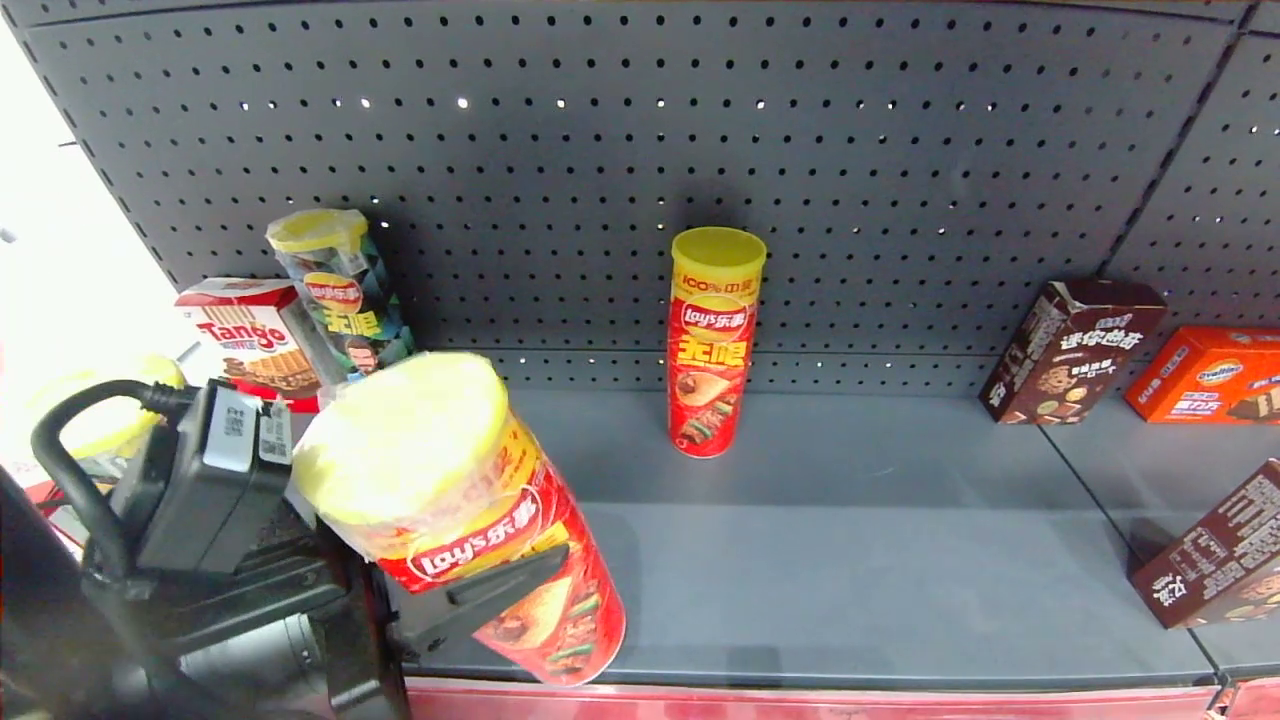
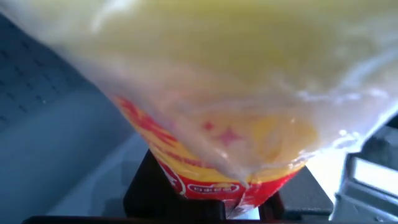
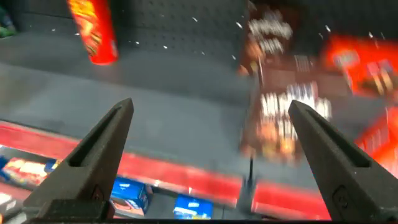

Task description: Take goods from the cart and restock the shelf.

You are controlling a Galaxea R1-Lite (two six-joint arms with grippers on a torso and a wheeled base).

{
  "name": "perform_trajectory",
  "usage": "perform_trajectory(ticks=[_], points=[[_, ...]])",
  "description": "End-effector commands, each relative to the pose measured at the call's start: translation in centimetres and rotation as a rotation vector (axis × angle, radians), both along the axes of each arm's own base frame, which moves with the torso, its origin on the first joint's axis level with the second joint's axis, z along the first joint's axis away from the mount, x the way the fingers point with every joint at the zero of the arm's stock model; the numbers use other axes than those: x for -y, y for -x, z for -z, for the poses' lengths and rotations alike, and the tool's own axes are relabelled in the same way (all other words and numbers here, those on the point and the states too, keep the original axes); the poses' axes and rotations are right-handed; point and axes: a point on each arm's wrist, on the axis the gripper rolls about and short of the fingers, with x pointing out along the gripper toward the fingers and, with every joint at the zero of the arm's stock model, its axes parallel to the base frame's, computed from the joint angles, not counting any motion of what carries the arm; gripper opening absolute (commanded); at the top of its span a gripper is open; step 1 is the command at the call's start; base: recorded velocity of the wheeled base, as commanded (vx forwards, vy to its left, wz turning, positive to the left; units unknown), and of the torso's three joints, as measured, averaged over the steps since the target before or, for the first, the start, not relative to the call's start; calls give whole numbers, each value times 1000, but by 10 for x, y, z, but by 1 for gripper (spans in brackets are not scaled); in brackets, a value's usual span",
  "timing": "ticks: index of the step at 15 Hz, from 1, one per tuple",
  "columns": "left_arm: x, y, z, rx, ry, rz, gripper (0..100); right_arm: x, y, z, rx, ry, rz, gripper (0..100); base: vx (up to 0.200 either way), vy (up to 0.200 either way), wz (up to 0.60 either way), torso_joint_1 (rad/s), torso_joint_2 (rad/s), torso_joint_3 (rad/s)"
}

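Observation:
A red chips can with a yellow lid [image 1: 480, 520] hangs tilted over the front left of the grey shelf [image 1: 850, 540], lid toward me. My left gripper [image 1: 470, 585] is shut on the can's body, with one dark finger [image 1: 500, 590] across its front. In the left wrist view the can [image 2: 236, 124] sits very close between the jaws. A matching red can [image 1: 712, 340] stands upright at the back middle of the shelf, against the pegboard. My right gripper [image 3: 211, 155] is open and holds nothing. It hovers in front of the shelf edge, and the standing can [image 3: 93, 31] lies far off.
A dark-patterned chips can [image 1: 340, 295] and a wafer box [image 1: 250, 340] stand at the back left. Two brown boxes [image 1: 1070, 350] [image 1: 1215, 545] and an orange box [image 1: 1205, 375] sit on the right. A red strip [image 1: 800, 700] runs along the shelf front. The shelf's middle is bare.

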Motion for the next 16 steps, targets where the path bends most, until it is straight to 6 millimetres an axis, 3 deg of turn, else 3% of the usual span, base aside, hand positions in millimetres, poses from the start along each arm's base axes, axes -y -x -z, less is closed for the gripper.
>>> perform_trajectory(ticks=[1, 3, 8, 10, 11, 13, 16], points=[[1, -5, -9, 28, 18, -8, 0, -6, -56, -53, -58, 68, -136, 100, 0, 0, 0, 0, 0, 0], [1, -5, -9, 25, 17, -8, 0, -13, -82, -66, -71, 75, -205, 100, 0, 0, 0, 0, 0, 0], [4, -9, -9, 18, 12, -10, 0, -42, -135, -68, -82, 74, -363, 100, 0, 0, 0, 0, 0, 0], [5, -11, -14, 15, 10, -11, 0, -55, -168, -64, -76, 75, -452, 100, 0, 0, 0, 0, 0, 0], [5, -11, -14, 15, 10, -11, 0, -55, -168, -64, -76, 75, -452, 100, 0, 0, 0, 0, 0, 0], [7, -13, -18, 5, 3, -15, 0, -69, -204, -72, -81, 74, -508, 100, 0, 0, 0, 0, 0, 0], [6, -13, -18, 5, 3, -18, 0, -85, -227, -75, -86, 77, -606, 100, 0, 0, 0, 0, 0, 0]])
